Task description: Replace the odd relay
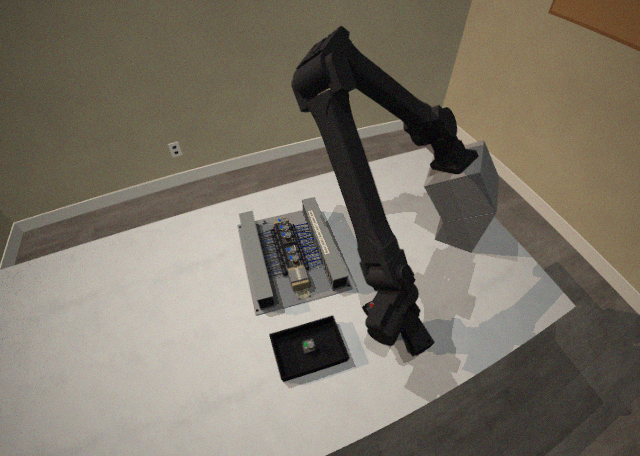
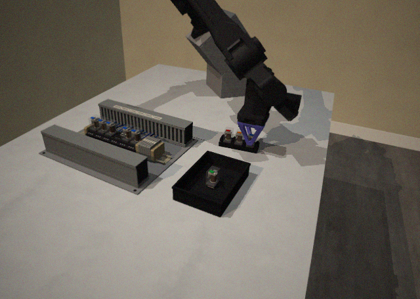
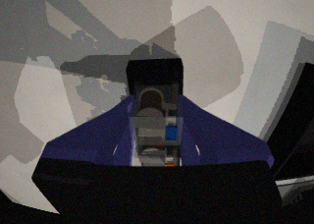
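My gripper (image 2: 249, 138) (image 3: 156, 103) has blue fingers and is shut on a spare relay (image 3: 155, 121) with a blue button, which stands at the right end of the black spare holder (image 2: 233, 145). Two more spares stay in the holder, one with a red button (image 2: 228, 133) (image 1: 370, 305) and one with an orange button (image 2: 238, 135). The relay with the green button (image 2: 212, 176) (image 1: 308, 344) stands upright in the black tray (image 2: 189, 191) (image 1: 281, 359). The row of blue-button relays (image 2: 110, 125) (image 1: 287, 242) sits on the grey panel, with a gap near its middle.
Two long grey wire ducts (image 2: 91, 155) (image 2: 146, 121) flank the relay row on the panel. Beige terminal blocks (image 2: 151, 149) end the row. The arm's grey base block (image 2: 220, 82) (image 1: 465, 198) stands at the back of the table. The table edge runs close to the right of the holder.
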